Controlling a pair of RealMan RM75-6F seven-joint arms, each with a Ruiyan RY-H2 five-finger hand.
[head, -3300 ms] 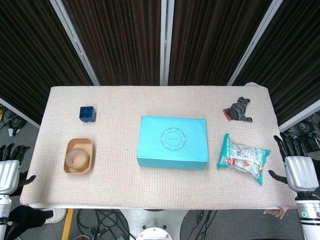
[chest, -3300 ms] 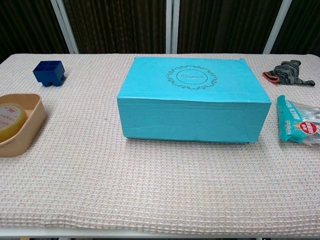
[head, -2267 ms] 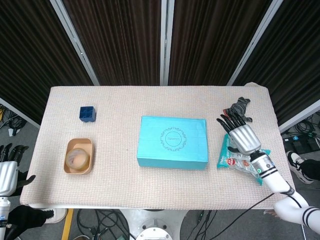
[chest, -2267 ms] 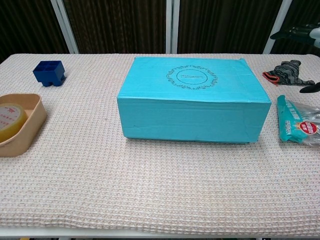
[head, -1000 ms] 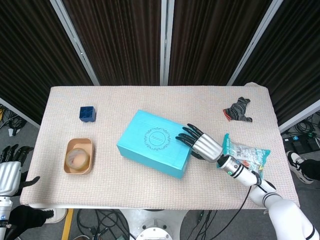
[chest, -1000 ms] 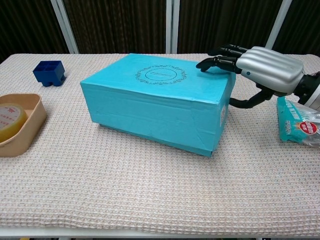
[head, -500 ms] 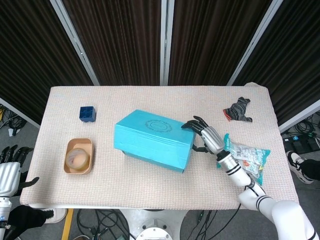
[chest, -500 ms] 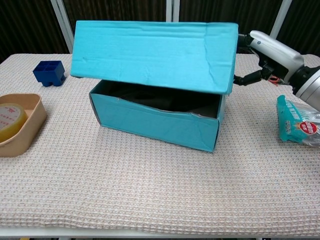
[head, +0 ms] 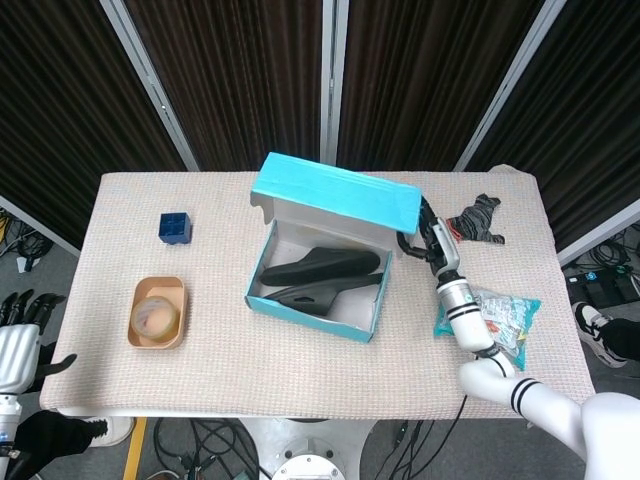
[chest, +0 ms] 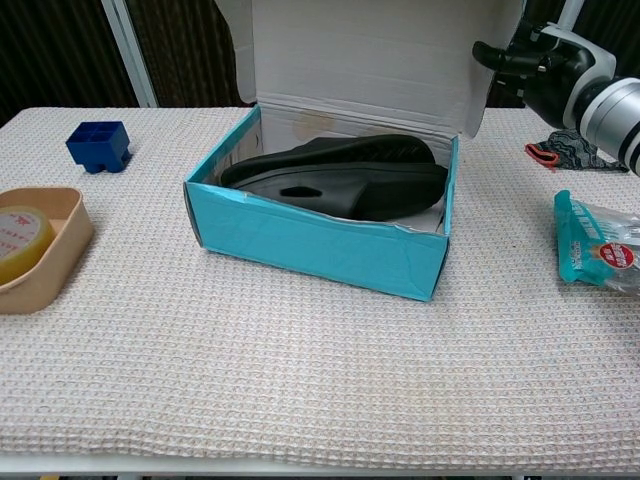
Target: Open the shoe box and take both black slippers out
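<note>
The turquoise shoe box sits mid-table with its lid raised upright, and both black slippers lie inside. The right hand holds the lid's right edge, while the left hand hangs spread beside the table's left corner.

Blue cube far left – tape roll in tan tray, snack bag and crumpled cloth right.

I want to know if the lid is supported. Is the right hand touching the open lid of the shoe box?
Touching. In the chest view the right hand has a dark finger hooked on the right edge of the raised lid of the shoe box.
</note>
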